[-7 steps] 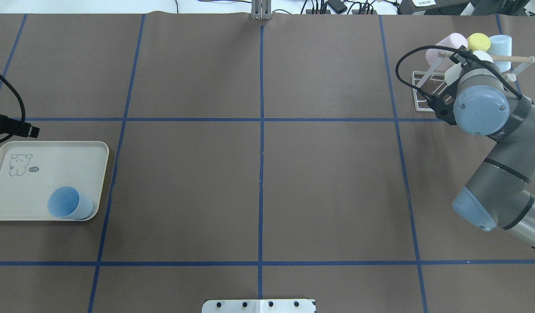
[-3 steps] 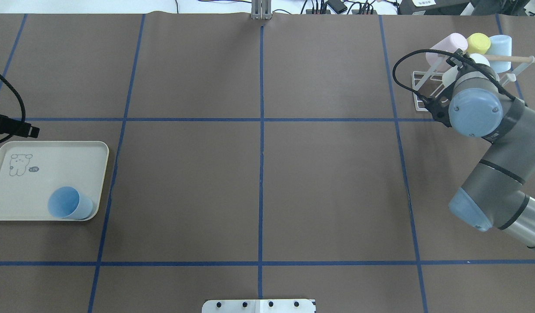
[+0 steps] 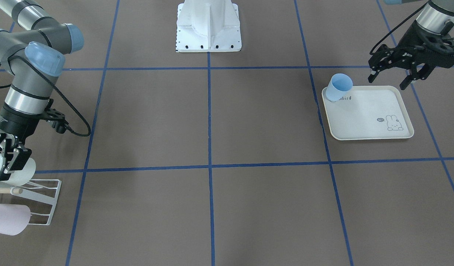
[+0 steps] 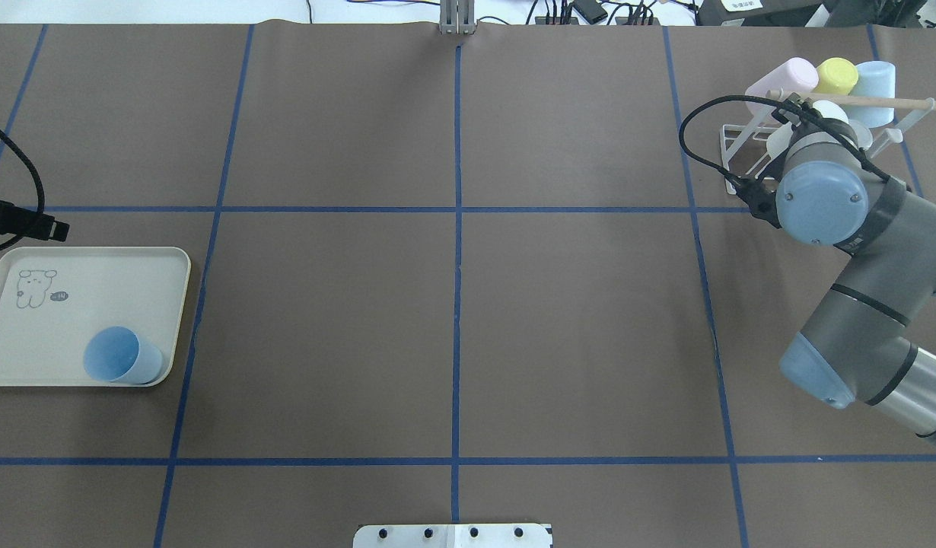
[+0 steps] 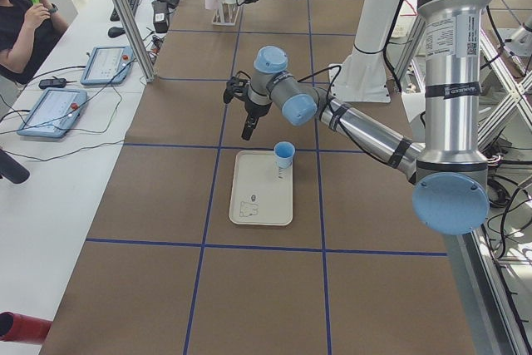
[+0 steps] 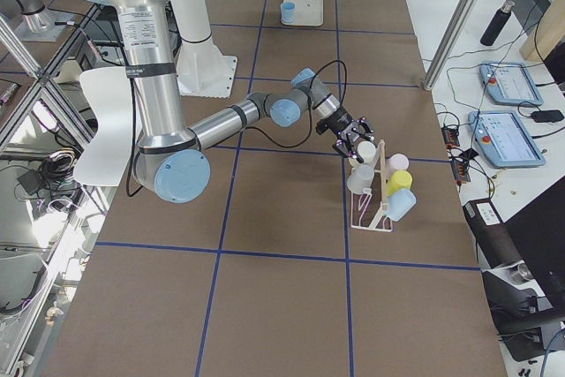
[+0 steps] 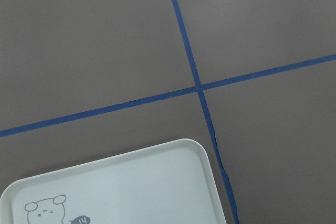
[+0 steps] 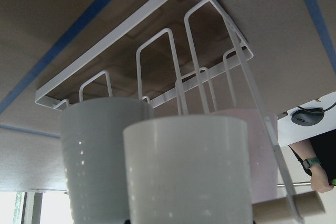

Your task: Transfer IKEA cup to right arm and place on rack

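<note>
My right gripper (image 3: 9, 162) is shut on a white IKEA cup (image 3: 23, 173) and holds it over the white wire rack (image 4: 742, 144), close to the prongs. In the right wrist view the held cup (image 8: 189, 171) fills the foreground, with the rack (image 8: 157, 51) behind it. A light-blue cup (image 4: 122, 354) stands at a corner of the cream tray (image 4: 95, 281). My left gripper (image 3: 386, 83) hangs open and empty above the tray's (image 3: 371, 114) far edge, apart from the blue cup (image 3: 339, 87).
Pink (image 4: 780, 80), yellow (image 4: 837, 74) and light-blue (image 4: 875, 87) cups sit on the rack, and another whitish cup (image 8: 100, 150) sits beside the held one. The robot base (image 3: 208, 26) stands at the table's edge. A person (image 5: 21, 22) sits at the side bench with tablets.
The right arm has swung a little to the left and towards the robot with the white cup. The left arm, the tray and the blue cup have not moved.
</note>
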You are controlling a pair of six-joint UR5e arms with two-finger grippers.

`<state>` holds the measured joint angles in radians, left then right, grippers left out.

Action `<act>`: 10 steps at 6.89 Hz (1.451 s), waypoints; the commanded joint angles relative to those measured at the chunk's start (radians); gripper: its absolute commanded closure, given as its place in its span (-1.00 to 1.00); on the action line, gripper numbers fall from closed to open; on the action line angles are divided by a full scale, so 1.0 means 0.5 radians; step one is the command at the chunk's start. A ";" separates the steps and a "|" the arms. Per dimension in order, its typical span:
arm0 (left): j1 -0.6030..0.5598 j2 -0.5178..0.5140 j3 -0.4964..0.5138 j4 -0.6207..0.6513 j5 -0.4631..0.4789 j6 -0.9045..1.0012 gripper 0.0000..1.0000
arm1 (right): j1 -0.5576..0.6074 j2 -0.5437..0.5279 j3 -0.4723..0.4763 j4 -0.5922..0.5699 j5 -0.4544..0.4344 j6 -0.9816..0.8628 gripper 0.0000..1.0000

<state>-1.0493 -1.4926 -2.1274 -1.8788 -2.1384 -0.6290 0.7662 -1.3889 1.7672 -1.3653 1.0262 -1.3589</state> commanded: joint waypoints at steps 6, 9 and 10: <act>0.000 0.000 0.009 -0.001 0.003 0.003 -1.00 | 0.005 0.129 0.033 0.000 -0.037 0.009 -0.66; -0.003 0.006 0.033 -0.004 0.015 -0.036 -1.00 | 0.005 0.216 0.162 -0.003 0.243 0.365 -0.69; 0.000 0.012 0.033 -0.062 0.034 -0.173 -1.00 | 0.005 0.249 0.196 -0.003 0.440 0.693 -0.70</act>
<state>-1.0498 -1.4892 -2.1128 -1.8872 -2.1297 -0.6585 0.7689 -1.2816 1.8471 -1.3671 1.1386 -1.1822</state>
